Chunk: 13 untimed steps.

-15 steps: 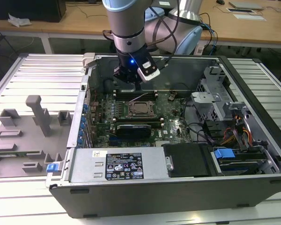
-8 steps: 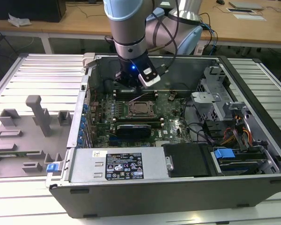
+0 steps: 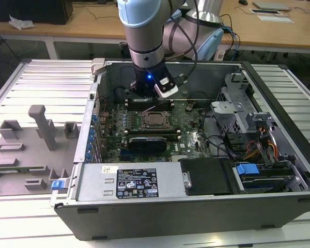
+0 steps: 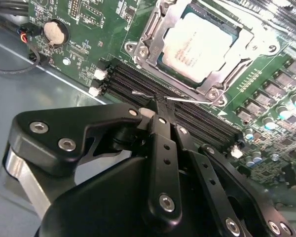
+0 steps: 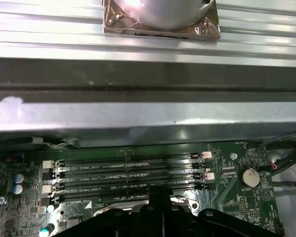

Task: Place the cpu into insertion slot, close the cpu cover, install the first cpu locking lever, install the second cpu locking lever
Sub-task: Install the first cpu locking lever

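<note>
1. My gripper (image 4: 160, 106) hangs inside the open computer case (image 3: 196, 209), over the black memory slots (image 4: 197, 118) of the green motherboard (image 4: 79, 19).
2. Gripper state: it is shut, but I cannot tell whether it has hold of anything.
3. In the second wrist view, my gripper's tip meets a thin wire locking lever (image 4: 187, 100) that lies across the memory slots, just beside the insertion slot (image 4: 133, 49).
4. The cpu (image 4: 200, 39) sits in the insertion slot, its silver-grey top facing up.
5. The cpu cover (image 4: 226, 75) lies flat on the cpu's edges, with the chip's top showing through the cut-out.
6. In the exterior view, the cpu (image 3: 156, 120) is near the middle of the motherboard and my gripper (image 3: 144, 89) is just behind it.
7. A coin cell battery (image 4: 55, 32) sits on the board, well apart from the insertion slot.
</note>
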Tool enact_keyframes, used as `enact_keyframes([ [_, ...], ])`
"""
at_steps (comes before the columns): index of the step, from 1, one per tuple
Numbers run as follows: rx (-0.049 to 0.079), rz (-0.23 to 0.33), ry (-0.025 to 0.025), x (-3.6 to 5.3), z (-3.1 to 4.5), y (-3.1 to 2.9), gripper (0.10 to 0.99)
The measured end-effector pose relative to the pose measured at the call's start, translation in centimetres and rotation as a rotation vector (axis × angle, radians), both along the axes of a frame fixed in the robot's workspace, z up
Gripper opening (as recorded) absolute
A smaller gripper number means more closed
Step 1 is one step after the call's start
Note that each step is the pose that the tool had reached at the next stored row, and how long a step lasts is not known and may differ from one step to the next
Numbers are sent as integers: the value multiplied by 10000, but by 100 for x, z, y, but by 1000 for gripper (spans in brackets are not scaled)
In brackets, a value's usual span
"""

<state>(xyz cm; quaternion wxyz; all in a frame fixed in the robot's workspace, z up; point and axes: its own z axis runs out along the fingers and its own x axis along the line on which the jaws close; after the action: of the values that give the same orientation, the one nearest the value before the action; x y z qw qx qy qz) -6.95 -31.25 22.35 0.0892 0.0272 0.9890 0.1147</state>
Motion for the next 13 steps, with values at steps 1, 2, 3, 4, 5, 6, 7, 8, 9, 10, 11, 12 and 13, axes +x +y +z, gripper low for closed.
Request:
enact_keyframes([
  [1,-1,-93,0,1,-10,15,106],
  [2,-1,-158,0,2,-15,25,106],
  [3,-4,-172,0,2,-15,25,106],
  [4,-7,-182,0,2,-15,25,106],
  [5,-108,-200,-1,2,-17,26,106],
  [6,-200,-225,-5,2,-18,26,106],
  [7,-316,-302,-11,2,-22,25,106],
  [8,-386,-370,-15,2,-25,25,106],
  [9,-465,-452,-21,2,-30,25,106],
  [10,-511,-497,-31,2,-33,25,106],
  [11,-544,-549,-57,2,-37,25,106],
  [12,-559,-585,-80,2,-39,26,106],
  [13,-581,-643,-122,2,-43,27,106],
])
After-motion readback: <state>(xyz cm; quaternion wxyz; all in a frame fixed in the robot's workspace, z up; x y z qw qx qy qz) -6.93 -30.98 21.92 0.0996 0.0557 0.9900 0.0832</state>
